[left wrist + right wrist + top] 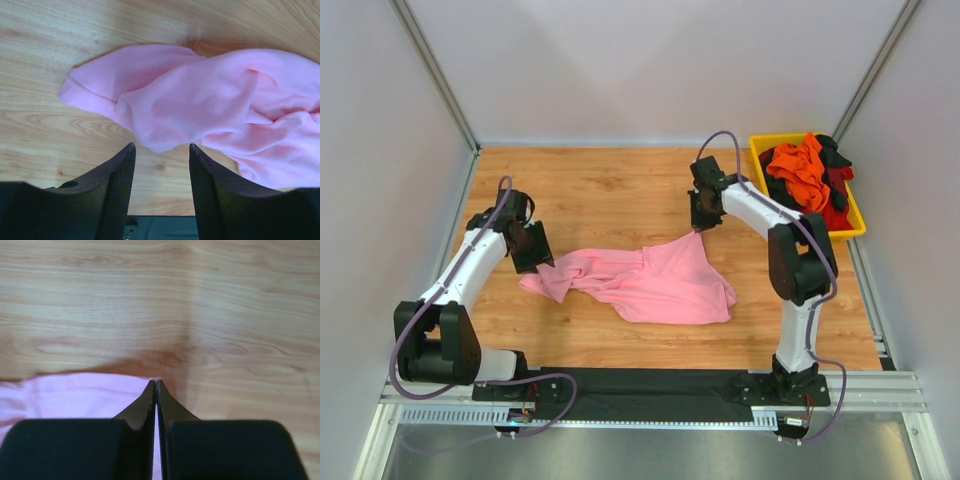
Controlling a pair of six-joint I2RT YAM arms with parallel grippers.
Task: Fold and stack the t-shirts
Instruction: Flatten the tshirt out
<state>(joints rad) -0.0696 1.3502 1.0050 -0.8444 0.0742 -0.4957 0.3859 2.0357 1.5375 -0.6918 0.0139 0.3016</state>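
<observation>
**While one corner is pinched, the pink shirt waits to be spread**

Though no fold has been made yet, the pink shirt is out on the worktop. It lies rumpled between the two arms, with one sleeve trailing toward the left. On its far corner the right fingers are pressed together with a sliver of pink caught between them, and the cloth rises in a small peak to meet them. Over the sleeve end the left fingers stand spread, gripping nothing. The other shirts, orange, red and black, are heaped in the yellow bin at the far right.

I'd say the step in hand is laying this shirt flat. Next, the left arm needs to come down and close on the bunched edge below it. Then both arms can pull apart and draw out the creases. A grab too deep would likely take two layers and keep the twist in.
</observation>
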